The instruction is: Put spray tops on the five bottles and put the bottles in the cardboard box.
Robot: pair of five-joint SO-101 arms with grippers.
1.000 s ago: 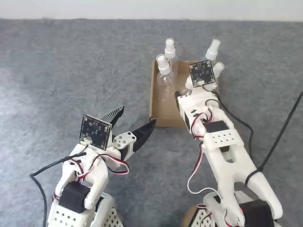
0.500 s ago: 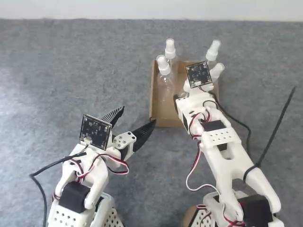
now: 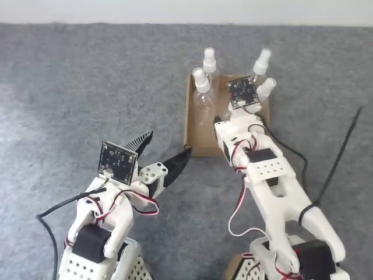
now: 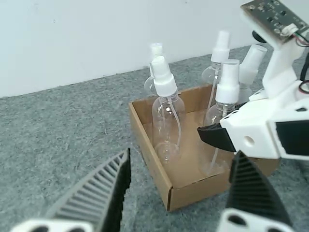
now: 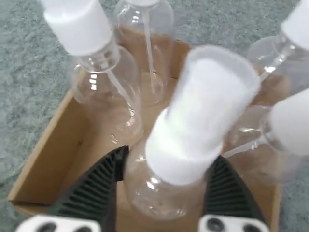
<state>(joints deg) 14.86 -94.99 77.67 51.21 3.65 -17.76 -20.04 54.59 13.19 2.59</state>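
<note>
Right gripper (image 5: 169, 162) opening around a bottle (image 5: 157, 193), spray top (image 5: 203, 106) on. The bottle stands upright inside the box (image 3: 187, 119), near its middle. Four more bottles (image 3: 201, 96), all capped, stand upright around it in the box. Left gripper (image 3: 163, 149) has jaws wide apart and holds nothing. It hangs over the grey desk (image 3: 87, 76), just beside the box's near corner.
</note>
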